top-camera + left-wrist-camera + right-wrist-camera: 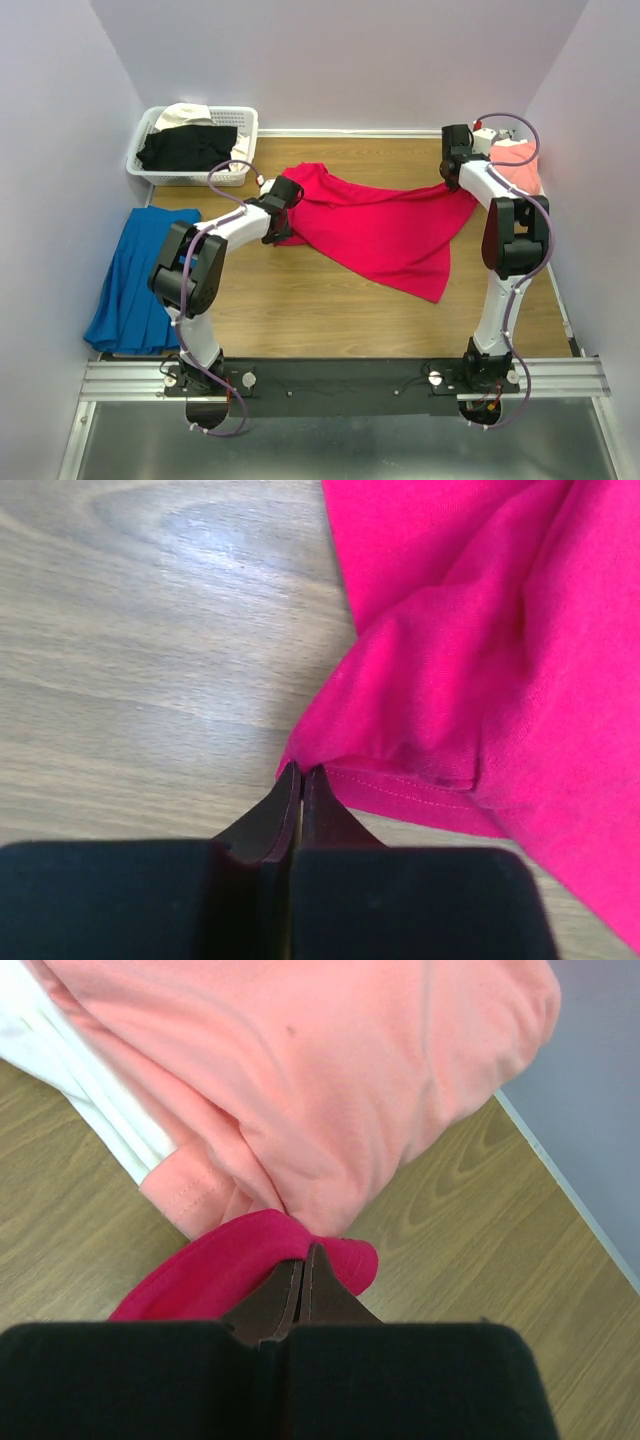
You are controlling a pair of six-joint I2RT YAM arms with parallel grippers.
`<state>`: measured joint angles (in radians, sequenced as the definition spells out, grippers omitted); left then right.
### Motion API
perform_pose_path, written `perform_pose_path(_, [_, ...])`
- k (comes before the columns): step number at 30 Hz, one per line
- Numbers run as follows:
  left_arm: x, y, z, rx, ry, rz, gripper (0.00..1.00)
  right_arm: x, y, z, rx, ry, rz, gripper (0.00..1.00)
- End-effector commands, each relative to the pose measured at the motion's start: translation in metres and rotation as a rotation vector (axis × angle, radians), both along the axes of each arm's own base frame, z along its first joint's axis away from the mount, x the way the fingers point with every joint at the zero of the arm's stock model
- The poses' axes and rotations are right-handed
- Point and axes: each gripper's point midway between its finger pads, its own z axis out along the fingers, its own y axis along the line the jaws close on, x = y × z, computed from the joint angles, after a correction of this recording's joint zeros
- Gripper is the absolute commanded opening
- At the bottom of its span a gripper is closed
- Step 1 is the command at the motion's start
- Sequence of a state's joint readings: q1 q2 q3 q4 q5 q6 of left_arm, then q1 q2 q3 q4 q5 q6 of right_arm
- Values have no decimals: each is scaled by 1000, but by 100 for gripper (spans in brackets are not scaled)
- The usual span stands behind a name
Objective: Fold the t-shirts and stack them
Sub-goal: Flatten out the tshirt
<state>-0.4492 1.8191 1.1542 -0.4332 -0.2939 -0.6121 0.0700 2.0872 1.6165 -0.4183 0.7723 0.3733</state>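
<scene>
With the left hand and right hand each pinched shut on a thin edge of the red t-shirt lying across the far side of the counter, pulling taut could slip a hem free.

Left arm reaches forward, elbow bent, left gripper low, jaws pinched on red t-shirt hem. Right arm stretched far forward, right gripper clamped on same shirt.

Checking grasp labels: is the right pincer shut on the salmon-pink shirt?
No, the right pincer grips the red t-shirt; the salmon-pink t-shirt lies beyond it.
</scene>
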Motion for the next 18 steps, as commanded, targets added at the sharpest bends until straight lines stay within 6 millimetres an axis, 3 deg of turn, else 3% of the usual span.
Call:
perform_pose_path(1, [4,15,21,78,-20,73,0,4,-3,5,3,-27,-13,1])
perform_pose_path(5, [11,25,69,95,-103,125,0,1,-6,22,-10,-54,-21,1])
perform_pose_path(13, [14,70,214,113,-375,297,0,-5,-11,65,-20,-134,-30,1])
perform_pose_path(18, [10,97,272,153,-478,343,0,-6,-11,84,-18,-170,-27,1])
